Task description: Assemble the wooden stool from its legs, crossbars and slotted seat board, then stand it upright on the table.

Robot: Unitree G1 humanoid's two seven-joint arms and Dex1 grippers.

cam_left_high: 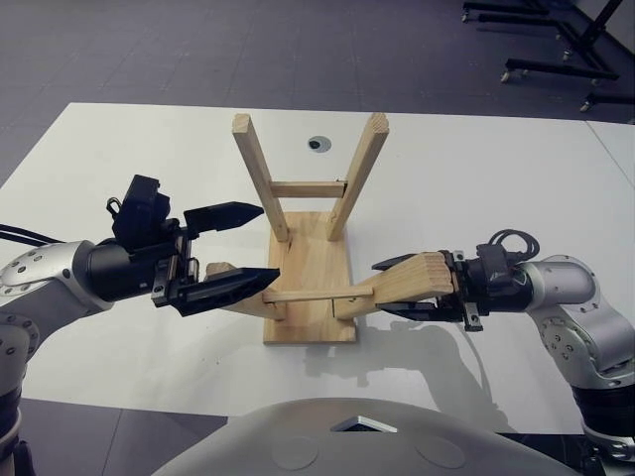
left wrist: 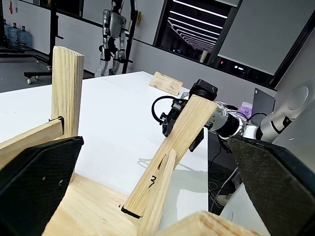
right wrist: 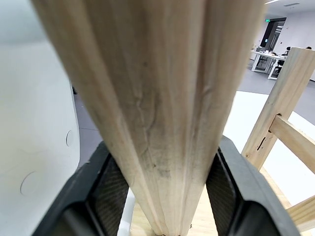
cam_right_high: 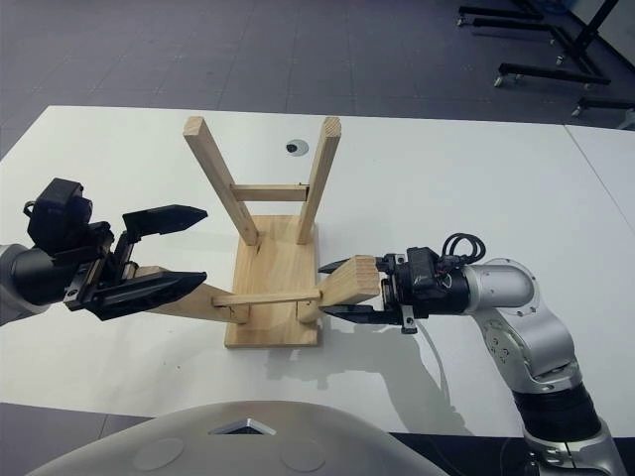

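The stool lies upside down, its seat board (cam_left_high: 310, 263) flat on the white table (cam_left_high: 496, 178). Two far legs (cam_left_high: 260, 178) stand upright in the board, joined by a crossbar (cam_left_high: 308, 188). The near pair leans outward, linked by a second crossbar (cam_left_high: 308, 295). My right gripper (cam_left_high: 382, 288) is shut on the near right leg (cam_left_high: 407, 280); its pads (right wrist: 110, 191) press both sides of the wood (right wrist: 152, 98). My left gripper (cam_left_high: 268, 241) stands open, its fingers (left wrist: 34, 172) above the near left leg's end (cam_left_high: 220, 270) without clamping it.
A small round hole (cam_left_high: 318, 143) sits in the table behind the stool. Black wheeled frames (cam_left_high: 556, 40) stand on the floor at the far right. Bare tabletop stretches to both sides of the stool, and the front edge is close below the arms.
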